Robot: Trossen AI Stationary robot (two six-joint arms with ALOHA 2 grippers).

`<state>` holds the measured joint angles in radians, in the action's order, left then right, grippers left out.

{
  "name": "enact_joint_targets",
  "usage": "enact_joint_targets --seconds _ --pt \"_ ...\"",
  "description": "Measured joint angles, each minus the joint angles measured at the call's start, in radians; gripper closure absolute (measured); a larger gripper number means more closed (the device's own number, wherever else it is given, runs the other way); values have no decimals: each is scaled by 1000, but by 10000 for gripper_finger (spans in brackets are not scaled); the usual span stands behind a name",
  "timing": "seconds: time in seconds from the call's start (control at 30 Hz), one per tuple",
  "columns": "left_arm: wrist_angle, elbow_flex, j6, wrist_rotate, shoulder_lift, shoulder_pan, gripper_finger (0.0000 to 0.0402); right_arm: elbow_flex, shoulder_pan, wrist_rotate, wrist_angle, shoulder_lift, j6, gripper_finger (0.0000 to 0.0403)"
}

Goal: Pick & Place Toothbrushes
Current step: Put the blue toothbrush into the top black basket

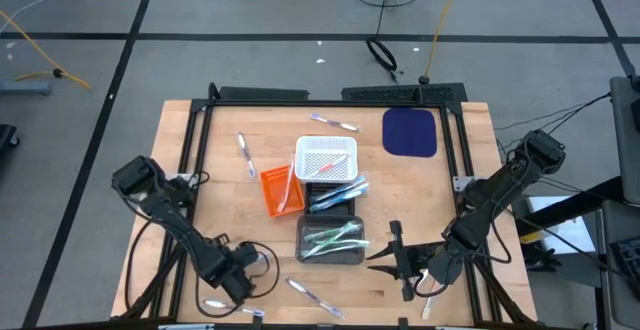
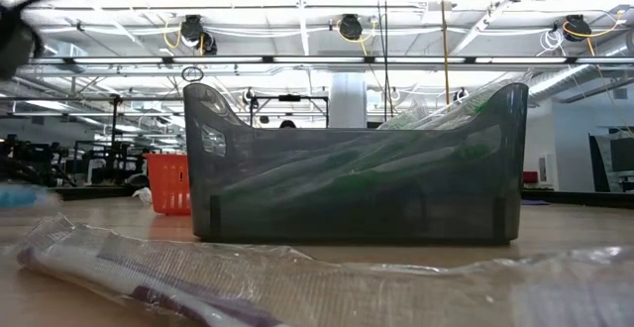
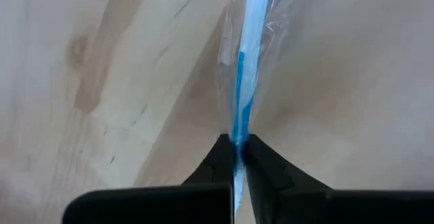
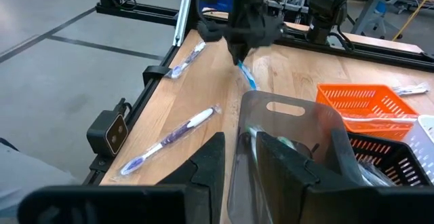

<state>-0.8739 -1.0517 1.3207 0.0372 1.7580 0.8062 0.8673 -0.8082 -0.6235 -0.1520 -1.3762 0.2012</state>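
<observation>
Below, the left gripper [image 3: 239, 149] is pinching a blue-and-white wrapped toothbrush [image 3: 245, 68], its two dark fingers [image 3: 217, 159] pressing together on the handle so that no gap is showing between them and the stick. The toothbrush is running straight ahead from the fingertips, its clear wrapper lying against the wooden table [image 3: 102, 81]. From overhead, this left gripper [image 1: 232, 282] is working at the near-left corner of the table [image 1: 190, 170], with another wrapped toothbrush [image 1: 312, 296] lying just beside it toward the table's middle.

The right gripper [image 1: 395, 258] is hanging high just beside the dark grey tray [image 1: 331, 241], on the side away from the left arm. Its fingers [image 4: 207, 159] are standing slightly apart and gripping nothing, with the tray's near wall [image 4: 285, 125] rising directly ahead of them. Green toothbrushes [image 1: 335, 235] are lying inside this tray. Beyond it, an orange basket [image 1: 280, 190], a white basket [image 1: 326, 158] and a black tray [image 1: 335, 198] are sitting clustered together. A purple-accented toothbrush [image 4: 169, 139] is lying loose ahead of the right gripper, beside the grey tray. A dark blue mat [image 1: 410, 132] is lying well apart from both grippers, at the far side.
</observation>
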Motion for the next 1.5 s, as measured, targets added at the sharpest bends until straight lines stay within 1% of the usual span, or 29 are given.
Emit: enact_joint_targets --seconds 0.1,0.23,0.33,0.43,0.6,0.7,0.77,0.87,0.93,1.07,1.1,1.2,1.3,1.4,1.5 --pt "-17 -57 -9 -67 0 11 396 0 0 0 0 0 0 328" --pt "-95 -155 -12 -187 0 30 396 0 0 0 0 0 0 328" --pt "-151 -233 -19 -296 -1 44 397 0 0 0 -1 0 0 328" --pt "-173 -296 -43 -431 -1 52 396 0 3 0 -15 -1 -1 328" --pt "-155 -379 -123 -639 -1 38 397 0 35 0 -98 -1 -40 328" --pt "-97 -404 -206 -719 -1 12 394 0 60 10 -159 -1 -84 328" --pt "-29 -408 -287 -753 -1 -11 397 0 86 63 -215 -12 -111 328" --pt "84 -408 -411 -790 -1 -53 396 0 122 156 -314 -36 -148 328" --pt "162 -408 -485 -800 -1 -86 392 2 148 198 -386 -66 -173 328" --pt "312 -408 -654 -801 -1 -146 397 1 194 261 -479 -114 -195 325" --pt "351 -408 -694 -801 -1 -159 397 1 205 262 -492 -122 -195 322" --pt "440 -408 -786 -795 -1 -194 391 1 231 283 -490 -127 -195 305" --pt "489 -408 -839 -773 -2 -219 391 1 252 328 -506 -126 -191 282" --pt "509 -408 -866 -763 -2 -235 397 1 264 333 -544 -121 -195 261" --pt "516 -408 -866 -763 -2 -243 390 1 275 332 -570 -119 -220 248"
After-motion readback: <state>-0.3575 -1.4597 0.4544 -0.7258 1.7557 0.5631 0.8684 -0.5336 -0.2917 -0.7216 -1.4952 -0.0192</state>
